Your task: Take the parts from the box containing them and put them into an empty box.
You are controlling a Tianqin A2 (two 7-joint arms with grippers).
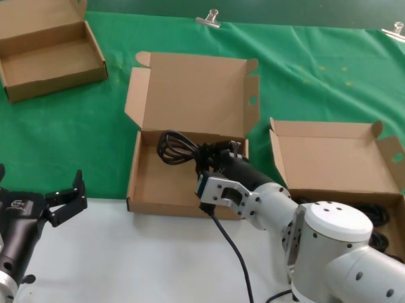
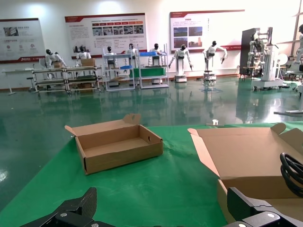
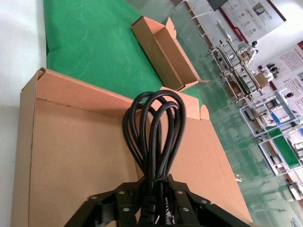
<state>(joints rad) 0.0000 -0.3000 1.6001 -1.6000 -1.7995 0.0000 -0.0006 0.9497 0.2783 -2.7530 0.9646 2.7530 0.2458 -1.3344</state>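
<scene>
Head view shows the right gripper (image 1: 219, 158) reaching in over the empty box (image 1: 146, 189), the large near-square one in the middle of the green surface (image 1: 109, 119). Its jaws are clamped on a coiled power cord (image 1: 179, 149), and the loops hang out ahead of the jaws toward the robot's left, over the tray's back edge just below the raised lid. In the right wrist view the cord (image 3: 154, 127) runs straight out from between the jaws, its long axis in line with the gripper, loops hanging above the bare cardboard floor. So the cord is already above its target; the release, as I judge it, only calls for lowering and opening. More cords lie in the box containing them (image 1: 338, 162), on the robot's right, partly hidden by the arm. The left gripper (image 1: 33, 200) waits at the near left edge, jaws spread wide, well apart from both boxes.
</scene>
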